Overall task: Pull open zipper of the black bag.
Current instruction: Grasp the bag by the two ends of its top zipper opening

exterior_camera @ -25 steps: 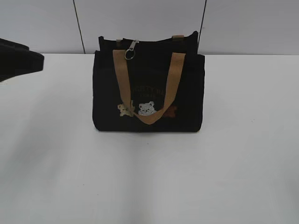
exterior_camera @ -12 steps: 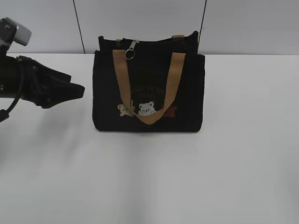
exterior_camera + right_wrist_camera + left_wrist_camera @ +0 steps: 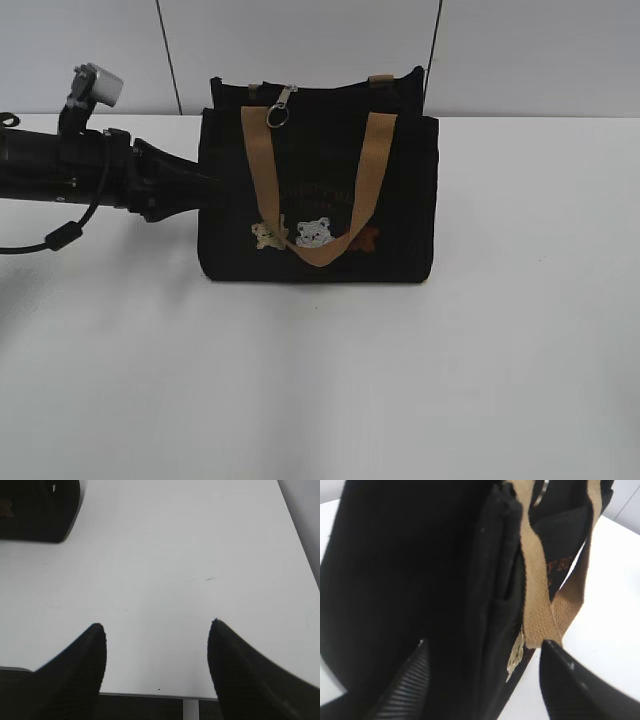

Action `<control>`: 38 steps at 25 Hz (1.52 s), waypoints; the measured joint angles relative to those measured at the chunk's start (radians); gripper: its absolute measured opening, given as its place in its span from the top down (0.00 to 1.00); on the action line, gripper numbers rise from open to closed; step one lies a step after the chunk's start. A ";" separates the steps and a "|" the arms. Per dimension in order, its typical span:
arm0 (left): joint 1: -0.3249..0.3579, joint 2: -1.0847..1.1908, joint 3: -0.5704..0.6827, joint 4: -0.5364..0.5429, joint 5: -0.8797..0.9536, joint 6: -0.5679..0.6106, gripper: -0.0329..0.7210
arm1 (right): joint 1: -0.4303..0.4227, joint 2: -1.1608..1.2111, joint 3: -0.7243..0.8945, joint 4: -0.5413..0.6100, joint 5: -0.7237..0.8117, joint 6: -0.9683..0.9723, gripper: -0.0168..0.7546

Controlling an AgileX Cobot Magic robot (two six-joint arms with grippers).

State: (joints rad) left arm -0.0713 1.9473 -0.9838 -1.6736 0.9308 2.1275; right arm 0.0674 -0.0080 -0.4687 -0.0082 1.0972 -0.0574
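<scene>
The black bag point(image 3: 400, 190) stands upright at the middle back of the white table, its tan handle point(image 3: 262, 170) hanging down the front. The zipper point(image 3: 280, 108), a small silver pull with a ring, lies at the top left of the bag's mouth. My left gripper point(image 3: 207, 190) reaches in from the left at mid-height and meets the bag's left side. In the left wrist view this gripper point(image 3: 482, 647) is open, straddling the bag's point(image 3: 420, 570) front left corner beside the tan handle point(image 3: 535, 580). My right gripper point(image 3: 157, 627) is open over bare table, far from the bag point(image 3: 35, 510).
The white table point(image 3: 320, 380) stretches wide in front of the bag and to both sides. Grey wall panels point(image 3: 300, 40) rise right behind the bag. The table's near edge point(image 3: 150, 695) shows under the right gripper.
The left arm has swept in from the far left to the bag's left side, its jaws standing wider than a second ago. The bag and the right gripper have not moved.
</scene>
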 joint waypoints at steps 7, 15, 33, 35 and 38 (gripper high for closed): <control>0.000 0.068 -0.046 0.001 0.041 0.000 0.49 | 0.000 0.000 0.000 0.000 0.000 0.000 0.35; 0.000 0.068 -0.048 0.017 0.061 0.000 0.91 | 0.000 0.000 0.000 0.000 0.000 0.000 0.35; 0.000 0.068 -0.048 0.024 0.117 -0.003 0.91 | 0.000 0.272 -0.052 0.271 -0.139 -0.300 0.35; 0.000 0.068 -0.048 0.024 0.118 -0.003 0.91 | 0.000 0.383 -0.065 0.384 -0.187 -0.443 0.35; 0.000 0.068 -0.048 0.025 0.121 -0.004 0.91 | 0.000 0.538 -0.087 0.567 -0.235 -0.654 0.35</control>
State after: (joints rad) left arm -0.0713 2.0156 -1.0320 -1.6489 1.0522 2.1237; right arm 0.0674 0.5298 -0.5558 0.5593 0.8621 -0.7113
